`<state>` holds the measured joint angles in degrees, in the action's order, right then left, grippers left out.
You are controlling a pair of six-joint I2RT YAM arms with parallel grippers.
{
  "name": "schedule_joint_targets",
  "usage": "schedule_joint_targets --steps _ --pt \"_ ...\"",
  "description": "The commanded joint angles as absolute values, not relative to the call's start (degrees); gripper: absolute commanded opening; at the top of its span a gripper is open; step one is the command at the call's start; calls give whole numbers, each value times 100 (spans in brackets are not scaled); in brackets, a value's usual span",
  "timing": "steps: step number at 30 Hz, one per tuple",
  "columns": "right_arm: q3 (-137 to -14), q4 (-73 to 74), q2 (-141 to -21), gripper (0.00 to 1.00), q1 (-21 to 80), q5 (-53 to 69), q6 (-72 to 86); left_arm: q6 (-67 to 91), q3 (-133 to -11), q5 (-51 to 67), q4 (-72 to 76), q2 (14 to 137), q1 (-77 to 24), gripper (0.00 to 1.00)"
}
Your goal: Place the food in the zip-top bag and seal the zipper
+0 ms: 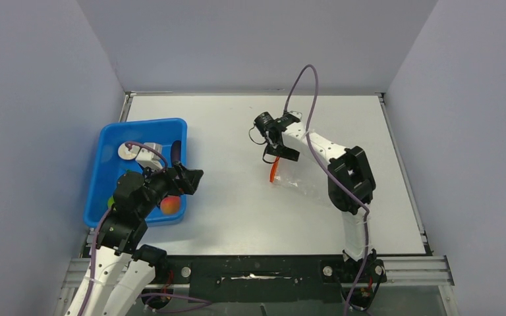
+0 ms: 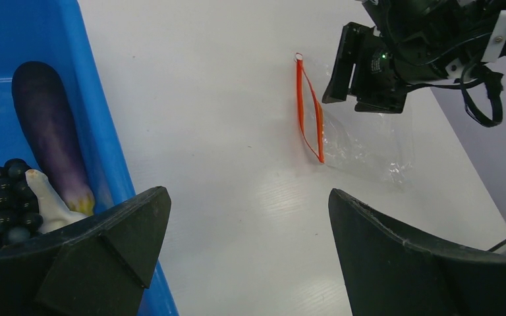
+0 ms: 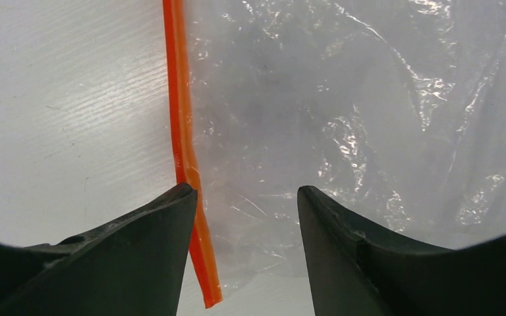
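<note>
The clear zip-top bag (image 1: 301, 182) lies flat on the table at mid-right, and it fills the right wrist view (image 3: 342, 99). Its red zipper (image 3: 179, 118) runs along the left edge; in the left wrist view (image 2: 309, 108) its two strands stand slightly apart. My right gripper (image 3: 245, 191) is open and empty, low over the bag's corner by the zipper's end. My left gripper (image 2: 247, 197) is open and empty over the table, just right of the blue tray. In the tray lie the orange-red fruit (image 1: 170, 205), pale disc (image 1: 128, 151), lime-green fruit (image 1: 111, 201) and grape bunch (image 2: 3, 197). The green pod is out of view.
The blue tray (image 1: 105, 141) stands at the left edge of the table and also holds a purple toy eggplant (image 2: 49, 131) and a white piece (image 2: 49, 201). Grey walls close in the left, back and right sides.
</note>
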<state>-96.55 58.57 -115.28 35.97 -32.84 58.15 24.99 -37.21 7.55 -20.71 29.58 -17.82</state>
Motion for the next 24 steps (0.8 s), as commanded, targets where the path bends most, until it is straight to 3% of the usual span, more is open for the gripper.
schedule_joint_targets --steps 1,9,15,24 --pt "-10202 5860 -11848 59 3681 -3472 5815 2415 -3788 949 -1813 2908 -1745 92" --pt "-10690 5819 -12484 59 3695 -3481 5629 2408 -3788 950 -1813 2909 -1743 92" --pt "-10804 6072 -12704 53 3700 -3714 5616 2399 -3788 961 -1811 2907 -1741 92" --pt "-10276 5816 -12174 17 3733 -3944 5385 2399 -3788 938 -1818 2892 -1745 92"
